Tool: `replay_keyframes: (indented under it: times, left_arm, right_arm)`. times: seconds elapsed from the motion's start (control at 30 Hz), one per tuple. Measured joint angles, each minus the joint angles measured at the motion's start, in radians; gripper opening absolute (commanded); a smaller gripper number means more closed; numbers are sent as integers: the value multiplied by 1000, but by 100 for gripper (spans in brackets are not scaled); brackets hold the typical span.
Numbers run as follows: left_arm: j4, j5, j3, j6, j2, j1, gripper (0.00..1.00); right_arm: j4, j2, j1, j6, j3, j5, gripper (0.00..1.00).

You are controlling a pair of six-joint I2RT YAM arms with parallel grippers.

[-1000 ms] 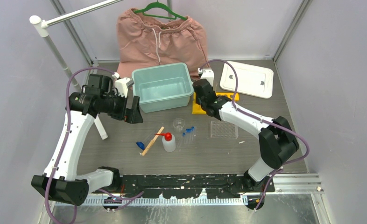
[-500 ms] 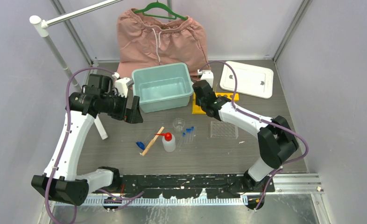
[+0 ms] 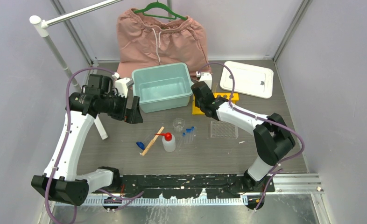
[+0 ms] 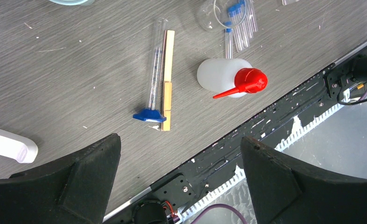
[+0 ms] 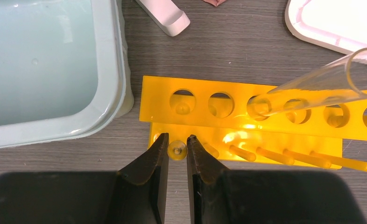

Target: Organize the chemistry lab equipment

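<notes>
Right pincer (image 5: pixel 177 144) is squeezed down to a narrow gap and looks clamped on a clear test tube, end-on over the small peg (image 5: pixel 177 148) at the left-hand end of the yellow rack (image 5: pixel 200 93), so treat that tube as the thing in hand. Key relation: the rack's long axis runs crosswise to the pincer, stretching away to the right in the wrist view, so you are over one far end, not the middle. The rack sits flat on the tabletop (image 3: pixel 209 156), just beside the teal bin (image 5: pixel 109 70), with the white lid (image 5: pixel 331 28) off past its other end. A clear tube (image 5: pixel 312 77) leans tilted in one of the middle holes; watch it, it could tip out. The right arm is plainly the nearer one. Left pincer (image 4: pixel 179 142) hangs wide open, empty, above the squeeze bottle (image 4: pixel 219 74) and wooden stick (image 4: pixel 167 84), well apart from the rack.
</notes>
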Motion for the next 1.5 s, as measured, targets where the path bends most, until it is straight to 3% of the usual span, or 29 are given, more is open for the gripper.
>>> replay_keyframes:
  times: [0.6, 0.9, 1.07, 1.3, 1.5]
  left_arm:
    - [14, -1, -11, 5, -11, 0, 100]
    - [15, -6, -13, 18, -13, 0, 100]
    - [15, -8, -13, 23, -13, 0, 100]
    - [14, -9, -13, 23, -16, 0, 100]
    - [14, -10, -13, 23, -16, 0, 100]
  right_arm:
    - [55, 32, -2, 29, -39, -13, 1]
    - [66, 37, -3, 49, -51, -13, 31]
    - [49, 33, -3, 55, -54, -14, 42]
    - [13, -44, 1, 56, -62, -14, 41]
    - [-56, -158, 60, 102, -61, 6, 31]
